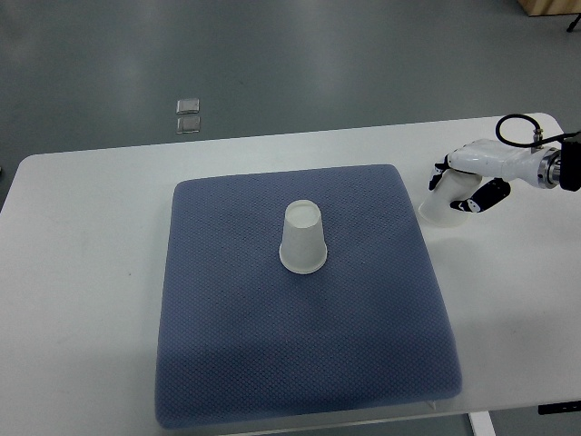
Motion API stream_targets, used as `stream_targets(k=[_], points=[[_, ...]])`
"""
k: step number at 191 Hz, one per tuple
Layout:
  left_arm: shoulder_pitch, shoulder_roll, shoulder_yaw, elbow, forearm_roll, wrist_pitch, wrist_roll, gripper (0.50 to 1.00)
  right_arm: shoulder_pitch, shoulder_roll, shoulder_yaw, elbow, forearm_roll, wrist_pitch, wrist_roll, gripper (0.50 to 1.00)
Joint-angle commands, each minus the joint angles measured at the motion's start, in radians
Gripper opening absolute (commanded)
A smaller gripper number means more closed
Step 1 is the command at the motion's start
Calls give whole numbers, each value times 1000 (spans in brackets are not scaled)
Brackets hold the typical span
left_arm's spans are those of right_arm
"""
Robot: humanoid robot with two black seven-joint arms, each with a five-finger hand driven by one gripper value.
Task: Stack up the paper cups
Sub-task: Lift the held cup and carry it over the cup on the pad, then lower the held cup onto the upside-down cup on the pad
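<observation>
On the mat: one paper cup (pixel 302 238) stands upside down near the middle of the blue mat (pixel 236 363), its wide rim on the fabric, nothing touching it.
Second cup: another white paper cup (pixel 443 204) is off the mat, just beside its right edge, tilted and held over the desk (pixel 91 272); whether its lower rim touches the desk I cannot tell.
My right hand: my right hand (pixel 467 182) is curled around that second cup, the white palm over its top and the dark-tipped fingers (pixel 486 195) gripping its left and right sides, hiding much of the cup.
My right arm: it comes in from the right edge, cut off there past the wrist, with a black cable looped above it.
My left hand: out of sight.
Beyond the desk: two small pale squares (pixel 189 115) lie on the grey floor (pixel 363 54), too small to make out.
Top right corner: a brown edge, cut off by the frame.
</observation>
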Motion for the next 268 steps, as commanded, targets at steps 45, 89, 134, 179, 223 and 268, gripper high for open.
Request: stream_targets(k=[45,89,134,179,223,268], points=[[0,0,0,0,0,0,0,1000,182,9,1,131,5,129,2,586],[0,0,0,0,0,0,0,1000,298,53,3,173,22,223,27,586],[0,0,0,-1,0,0,0,1000,323,156,0,191,45,249,27,586],[0,0,0,0,0,0,0,1000,325,230,-19,179,80,254,27,586],[0,0,0,0,0,0,0,1000,325,247,-22,165,80,254,20,588],[0,0,0,0,0,0,0,1000,314,248,-22,164,80,252,20,588]])
